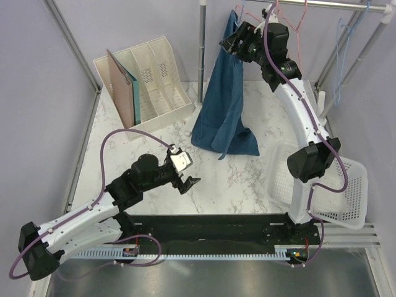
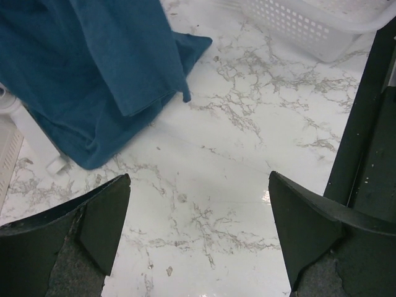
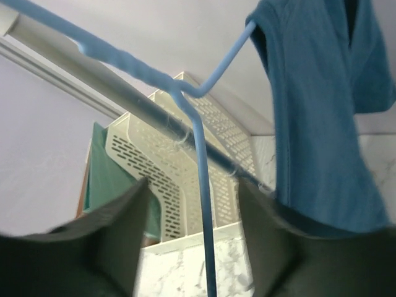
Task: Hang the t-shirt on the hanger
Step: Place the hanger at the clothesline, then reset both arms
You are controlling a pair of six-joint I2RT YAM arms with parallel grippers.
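The t-shirt (image 3: 315, 124) hangs from one end of the light-blue hanger (image 3: 199, 148) (hem pooled on the marble surface (image 1: 247, 179)). Lopsided, it could slip off. The right pincer (image 3: 193, 185) straddles the wire, parted and not gripping. The left pincer (image 2: 198, 185) hovers released and empty.

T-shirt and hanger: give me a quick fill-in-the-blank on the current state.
The t-shirt hangs on the ___ hanger. The left hand is wide ___ above the marble table. The white basket sits by the ___ arm's base.
Missing: light-blue; open; right.
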